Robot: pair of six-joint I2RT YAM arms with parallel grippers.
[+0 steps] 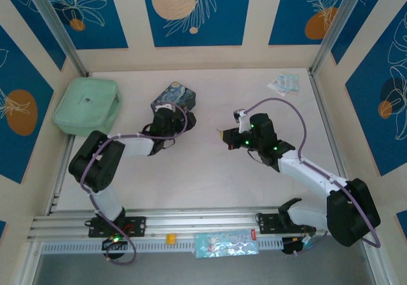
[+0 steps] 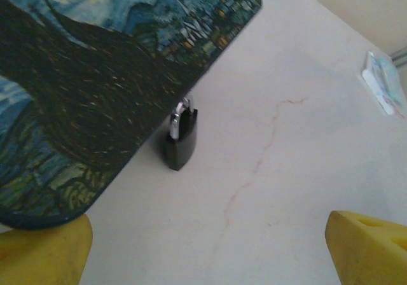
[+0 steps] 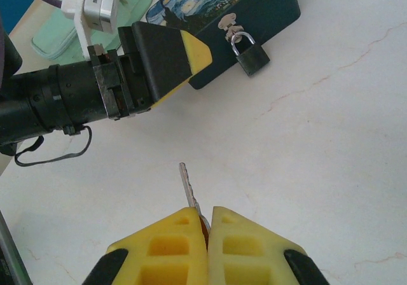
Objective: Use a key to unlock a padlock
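Note:
The small dark padlock (image 2: 180,142) with a silvery shackle hangs from the clasp of the starry-night tin (image 2: 95,62), resting against its side on the table. My left gripper (image 2: 210,253) is open just in front of it, with one yellow finger on each side and nothing between them. In the right wrist view the padlock (image 3: 252,57) lies beyond the left arm's finger (image 3: 166,55). My right gripper (image 3: 208,218) is shut on the thin silvery key (image 3: 187,184), whose blade sticks out toward the tin (image 3: 254,5). From above, the right gripper (image 1: 224,134) sits right of the tin (image 1: 177,95).
A mint-green case (image 1: 87,105) lies at the back left, touching the left wall. A small packet (image 1: 283,82) sits at the back right corner. Bare table (image 1: 210,170) lies between the two arms. A metal rail (image 1: 203,224) runs along the near edge.

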